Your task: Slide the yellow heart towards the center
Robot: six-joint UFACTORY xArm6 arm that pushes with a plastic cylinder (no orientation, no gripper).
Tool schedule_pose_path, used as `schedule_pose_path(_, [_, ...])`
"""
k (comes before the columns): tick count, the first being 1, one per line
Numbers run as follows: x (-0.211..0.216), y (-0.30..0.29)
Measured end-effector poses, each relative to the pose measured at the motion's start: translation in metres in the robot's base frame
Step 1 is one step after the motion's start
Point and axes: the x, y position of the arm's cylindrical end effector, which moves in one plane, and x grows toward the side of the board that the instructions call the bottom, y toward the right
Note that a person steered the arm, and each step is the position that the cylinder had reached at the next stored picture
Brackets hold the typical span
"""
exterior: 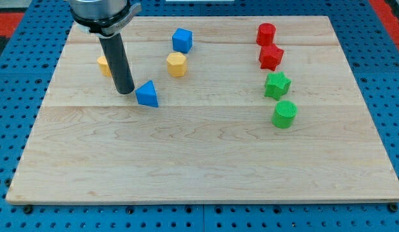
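Where the arm's dark rod [118, 61] crosses in front of it, the small yellow plastic heart block [104, 65] shows only as a sliver at the rod's left edge, in the upper left part of the pale wooden bench [199, 161]; its heart outline cannot be made out from what shows. The rod comes down from the view's top, close to upright, and my tip [124, 91] rests on the bench just to the view's right of and below the heart, right beside the blue plastic triangular block [147, 94]. The arm carries no gripper, only this bare rod, holding nothing. A yellow hexagonal block [176, 64] sits further right, with a blue cube [182, 40] above it. Near the right side stand a red cylinder [265, 33], red star [271, 57], green star [276, 85] and green cylinder [284, 114].
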Motion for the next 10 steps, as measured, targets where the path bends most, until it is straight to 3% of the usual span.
schedule_pose_path(2, [0.0,0.065])
schedule_pose_path(5, [-0.098,0.003])
schedule_pose_path(6, [-0.11,-0.021])
schedule_pose_path(9, [-0.042,-0.028])
schedule_pose_path(10, [-0.069,-0.04])
